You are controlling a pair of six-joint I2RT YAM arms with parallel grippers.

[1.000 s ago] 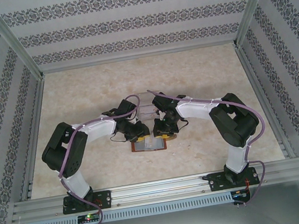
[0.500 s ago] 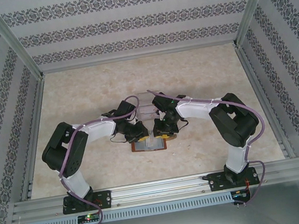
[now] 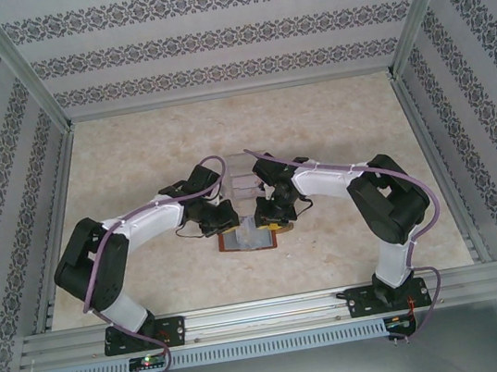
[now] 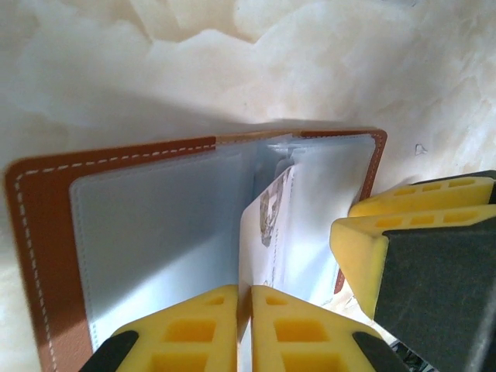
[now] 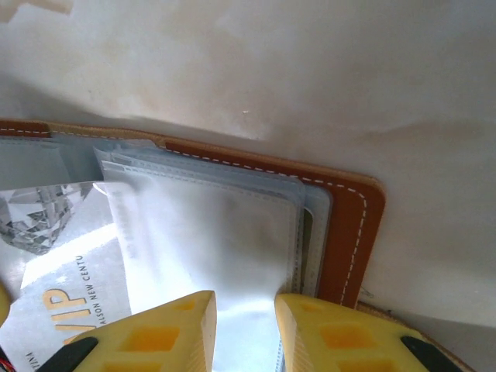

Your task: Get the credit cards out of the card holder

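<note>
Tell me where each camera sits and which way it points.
Top external: above and behind the bases, looking down at the table; both arms meet over the card holder.
Left wrist: looks along the left gripper, shut on a credit card.
Right wrist: looks past the right gripper at the card holder's pockets.
Both wrist views share card holder and credit card.
</note>
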